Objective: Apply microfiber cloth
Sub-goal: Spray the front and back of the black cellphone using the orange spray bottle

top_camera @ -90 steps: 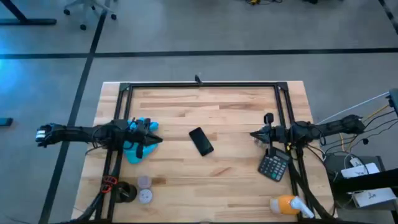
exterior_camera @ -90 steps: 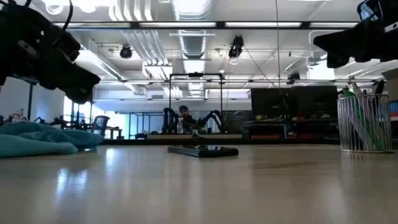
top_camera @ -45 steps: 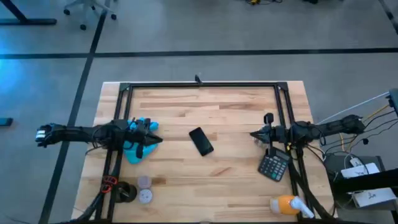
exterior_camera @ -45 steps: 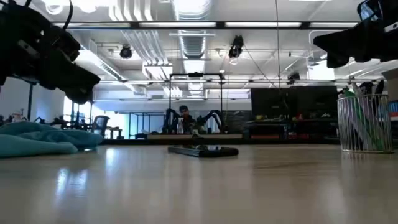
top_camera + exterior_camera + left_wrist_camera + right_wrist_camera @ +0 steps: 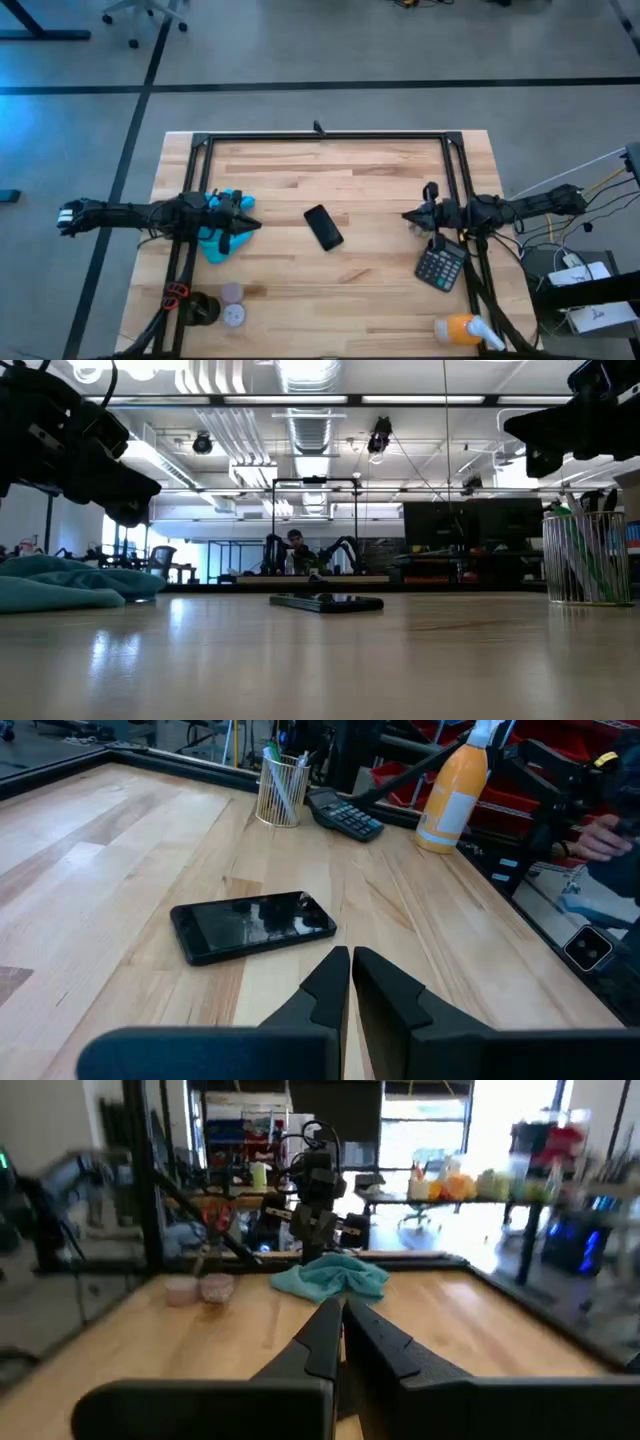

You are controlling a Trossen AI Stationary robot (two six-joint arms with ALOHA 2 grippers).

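Surface: light butcher-block wooden table [image 5: 330, 290] with pale and darker planks, bordered by a black metal frame [image 5: 325, 137] along the far edge and both sides.

Task item: crumpled turquoise-blue microfiber cloth [image 5: 215, 240], lying flat near the left edge of the table, about midway along it; in the low view it sits as a low heap [image 5: 60, 582] on the wood.

Left gripper [image 5: 252, 225]: raised above the cloth's inner side, clear of the table in the low view [image 5: 125, 495]; its two dark fingers [image 5: 325, 985] are pressed together with nothing between them.

Right gripper [image 5: 408, 216]: raised near the right edge of the table, fingers [image 5: 325, 1330] closed together and empty, pointing across toward the cloth [image 5: 330, 1276].

Other contents:
- black rectangular phone [image 5: 323, 227], flat at the table's centre, screen up, between the two grippers and well apart from the cloth.
- dark desk calculator [image 5: 440, 266], near the right edge.
- wire-mesh pen cup [image 5: 585, 557], near the right edge.
- orange spray bottle [image 5: 462, 328], standing at the near right corner.
- two small round lids [image 5: 232, 305], near the near left corner.

Room: grey floor with dark tape lines [image 5: 300, 86]; open workshop beyond, with ceiling strip lights [image 5: 310, 400], ducting and a person [image 5: 295, 545] far behind the table.
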